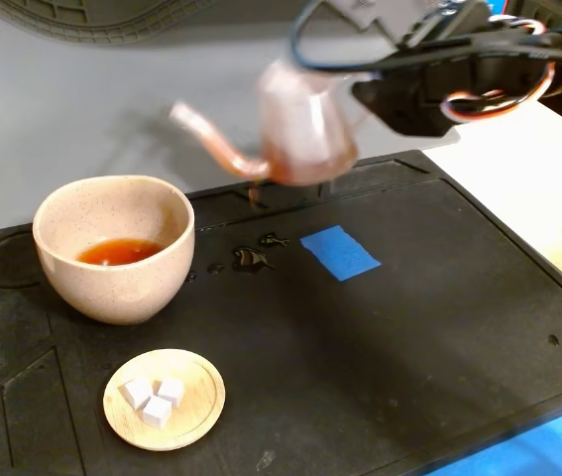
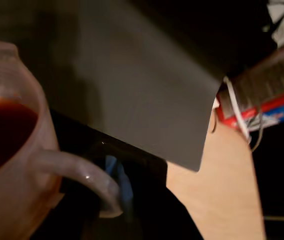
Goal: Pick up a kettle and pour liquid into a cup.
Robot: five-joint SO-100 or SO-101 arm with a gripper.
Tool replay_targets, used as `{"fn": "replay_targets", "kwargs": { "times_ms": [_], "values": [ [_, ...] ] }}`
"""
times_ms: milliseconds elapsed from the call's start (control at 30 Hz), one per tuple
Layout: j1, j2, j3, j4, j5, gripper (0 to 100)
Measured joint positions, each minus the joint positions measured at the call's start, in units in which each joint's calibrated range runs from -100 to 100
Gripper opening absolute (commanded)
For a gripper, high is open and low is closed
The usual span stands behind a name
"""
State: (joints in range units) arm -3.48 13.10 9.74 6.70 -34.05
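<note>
pinkish kettle (image 1: 305, 129) hangs gripped in the closed gripper (image 1: 385, 84), just right of the cup (image 1: 114, 248), which holds liquid (image 1: 118, 251). pouring looks done; next, lower it onto the mat (image 1: 409, 337).

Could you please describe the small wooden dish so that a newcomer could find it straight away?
Start at the black mat and find the big beige cup on its left in the fixed view. Just in front sits the wooden dish: flat, round, and alone in holding white cubes.

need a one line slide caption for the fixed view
Gripper holds the kettle in the air, spout toward the cup already holding tea; drips on the black mat.
</note>
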Motion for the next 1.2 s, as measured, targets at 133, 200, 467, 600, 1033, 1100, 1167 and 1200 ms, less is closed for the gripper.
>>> {"fn": "replay_targets", "kwargs": {
  "times_ms": [133, 200, 467, 600, 1033, 1100, 1167, 1200],
  "values": [
    [0.83, 0.0, 0.0, 1.31, -3.61, 1],
    [2.19, -2.4, 0.1, 9.02, -3.61, 1],
    [3.63, -6.42, 18.4, -4.9, -7.75, 1],
    [3.85, -6.42, 25.61, -9.54, -5.92, 1],
    [3.63, -1.54, 31.45, -20.83, -5.76, 1],
    [3.48, -1.54, 31.55, -20.83, -5.76, 1],
    [3.48, -1.54, 33.59, -20.92, -6.18, 1],
    [3.48, -1.63, 33.98, -21.01, -5.81, 1]
  ]
}}
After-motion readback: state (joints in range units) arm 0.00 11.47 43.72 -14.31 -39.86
